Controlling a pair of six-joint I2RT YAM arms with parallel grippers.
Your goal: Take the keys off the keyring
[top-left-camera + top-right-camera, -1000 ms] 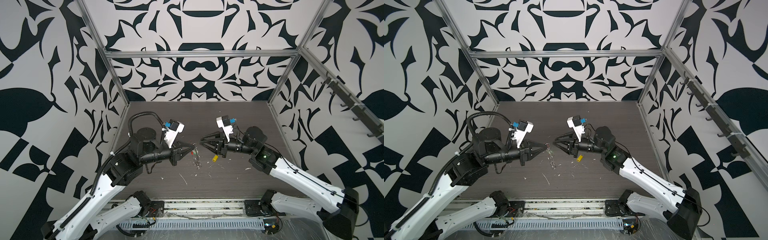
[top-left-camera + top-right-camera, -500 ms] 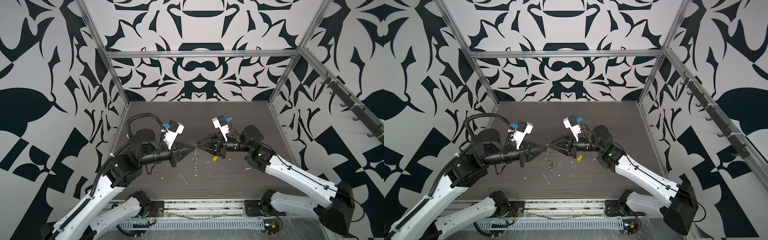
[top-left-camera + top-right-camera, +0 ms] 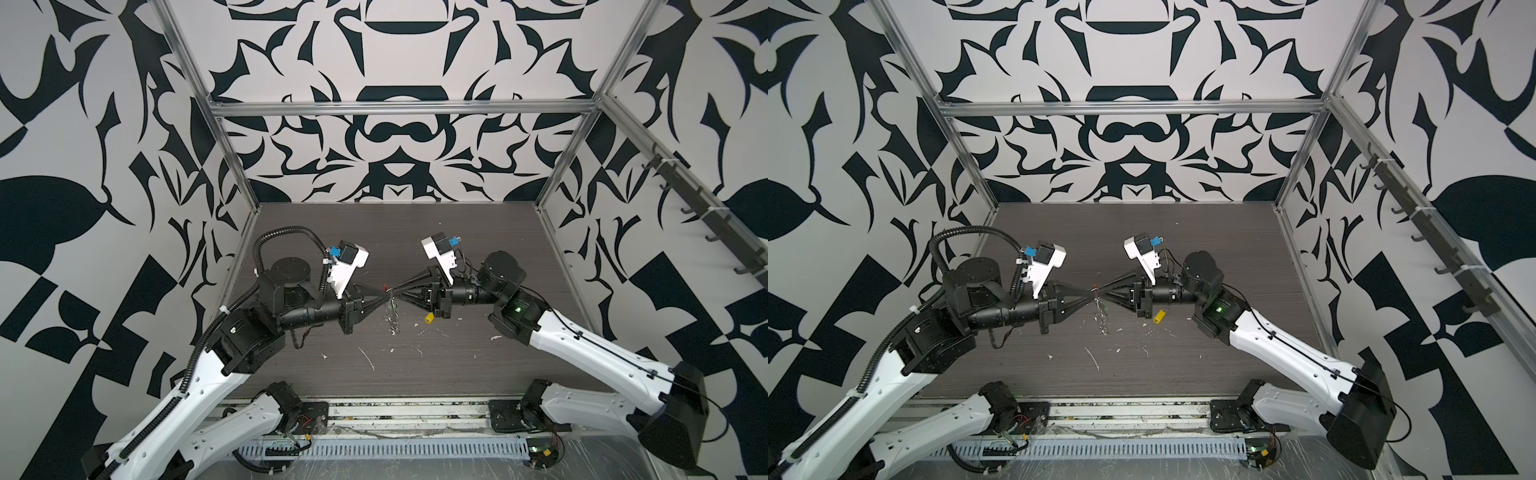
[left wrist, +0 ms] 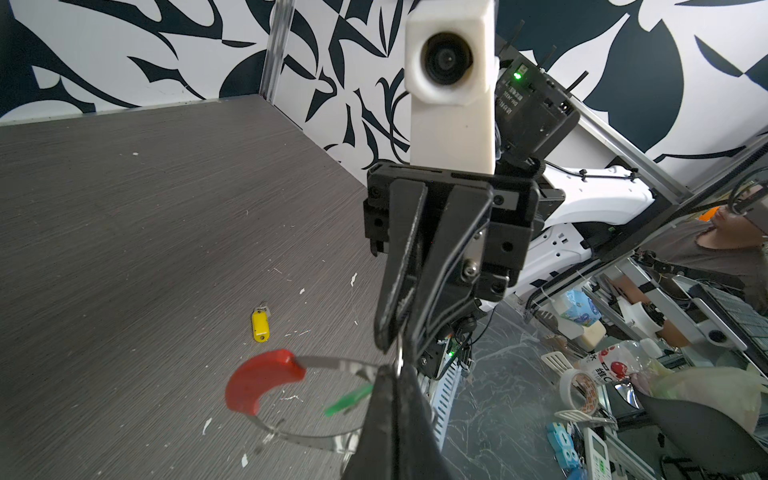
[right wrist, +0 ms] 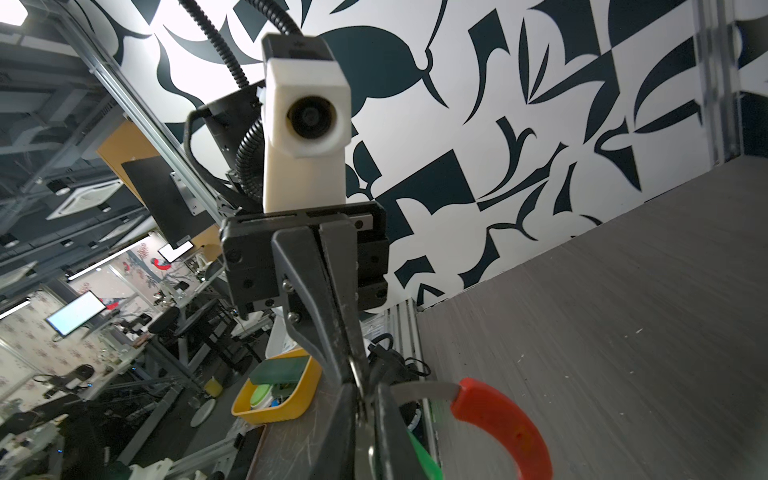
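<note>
In both top views my two grippers meet tip to tip above the middle of the table. The left gripper [image 3: 384, 292] [image 4: 392, 370] is shut on the keyring [image 3: 391, 313]. This thin grey hoop with a red sleeve [image 4: 262, 382] [image 5: 503, 419] sticks out sideways from the tips, toward the back of the table. The right gripper [image 3: 397, 292] [image 5: 365, 395] has its jaws pinched on a small silver ring [image 4: 399, 358] of the keyring, right against the left fingertips. The green key [image 4: 347, 401] [image 5: 424, 457] dangles from the hoop. The yellow key [image 3: 429, 318] [image 4: 260, 325] lies loose on the table under the right gripper.
White flecks [image 3: 368, 357] lie scattered on the dark wood table [image 3: 457, 232]. Patterned walls and aluminium posts [image 3: 232, 166] close in three sides. A slotted cable duct [image 3: 386, 449] runs along the front edge between the two arm bases.
The right gripper has moved left to the left gripper's tip and its jaws have closed there. The left gripper has stayed shut and barely moved.
</note>
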